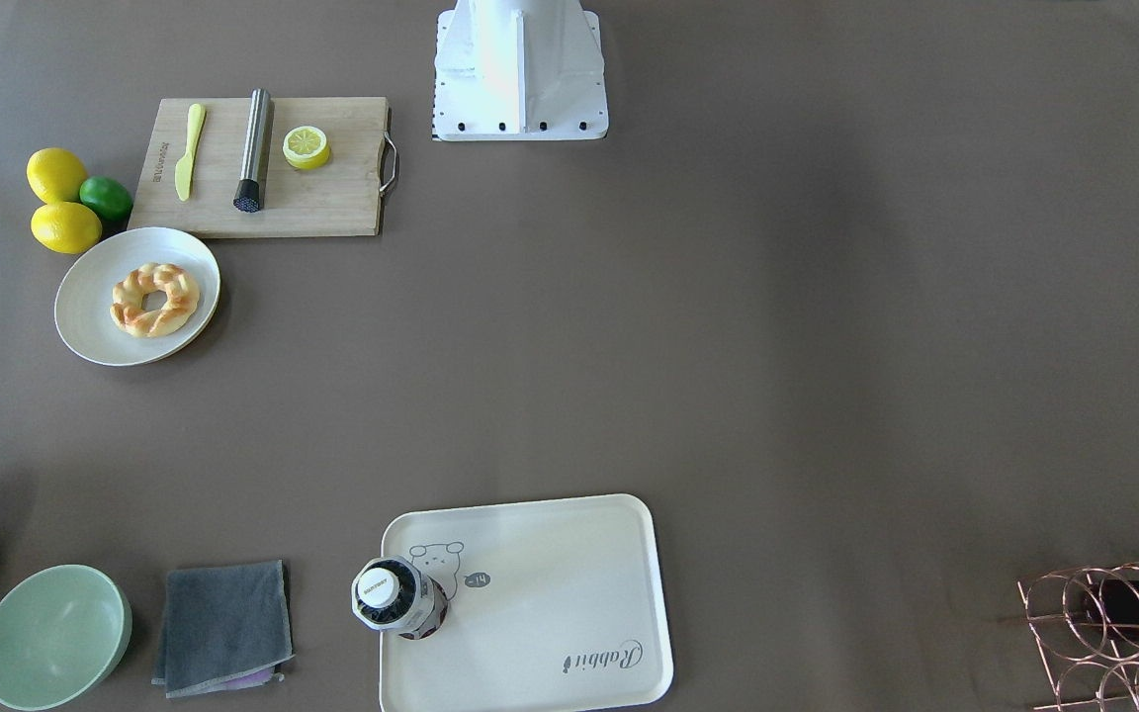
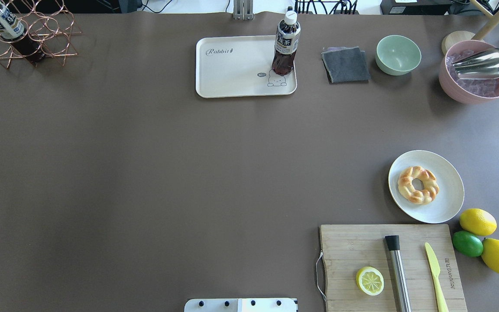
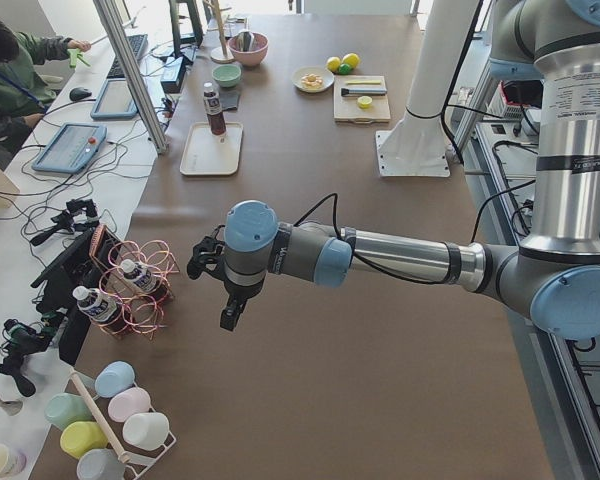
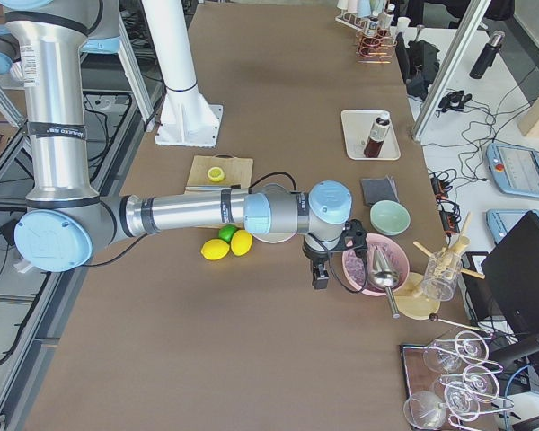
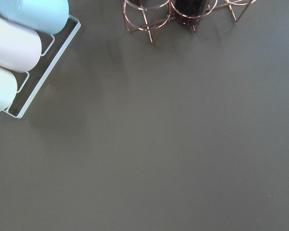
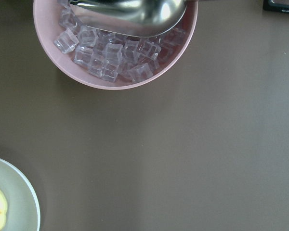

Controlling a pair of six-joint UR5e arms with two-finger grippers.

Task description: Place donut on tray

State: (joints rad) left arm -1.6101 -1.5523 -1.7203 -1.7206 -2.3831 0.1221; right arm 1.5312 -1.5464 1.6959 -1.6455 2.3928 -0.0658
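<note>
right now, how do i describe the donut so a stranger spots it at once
Find the wooden cutting board on the robot's right, near its base. Just beyond it sits a round off-white plate, and the donut lies alone on it. It is a braided golden ring with toasted patches, unlike the smooth lemons and lime beside the plate.

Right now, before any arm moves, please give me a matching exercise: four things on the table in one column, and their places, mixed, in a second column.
1. donut
2. drink bottle
3. lemon half
4. metal scoop

A. on the wooden cutting board
B. in the pink bowl of ice cubes
C. on the round plate
D. standing on the tray

Pairs: 1-C, 2-D, 3-A, 4-B
</note>
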